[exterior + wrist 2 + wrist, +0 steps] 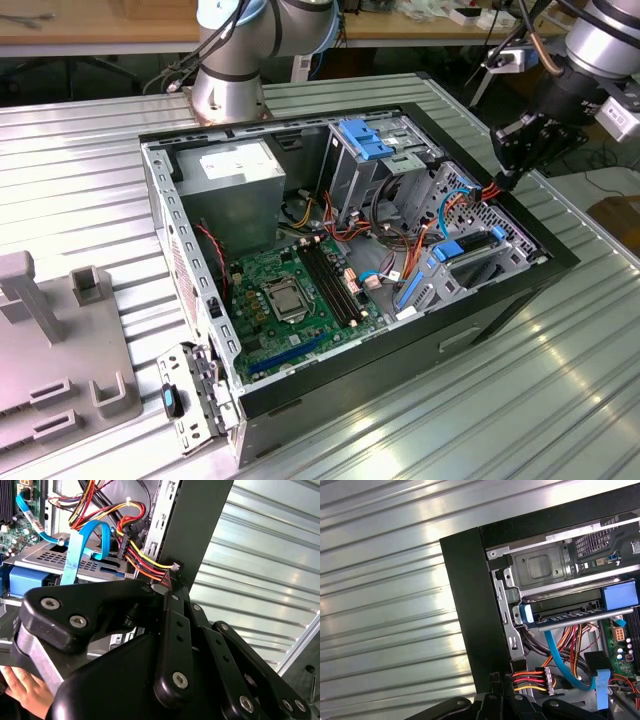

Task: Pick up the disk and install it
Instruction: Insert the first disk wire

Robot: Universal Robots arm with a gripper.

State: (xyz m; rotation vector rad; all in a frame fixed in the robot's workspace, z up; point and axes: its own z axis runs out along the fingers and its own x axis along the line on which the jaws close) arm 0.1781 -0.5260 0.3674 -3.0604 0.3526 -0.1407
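Observation:
The disk (470, 256) lies in the drive cage at the corner of the open computer case nearest the exterior view's right. Its blue rail tabs show at both ends. In the first wrist view, the disk (570, 616) is a dark strip between two blue tabs under a metal bar. A blue tab (27, 580) shows in the second wrist view. My black gripper (497, 183) hangs over the case's wall beside that cage. Its fingers are shut, the tips (174, 570) resting by a red, orange and yellow wire bundle (527, 680).
A blue flat cable (75, 555) loops over the cage. A tall metal cage with a blue bracket (365, 140) stands further back in the case, beside the motherboard (290, 295). A person's hand (25, 690) is beside the gripper body. The ribbed metal table (560, 350) surrounds the case.

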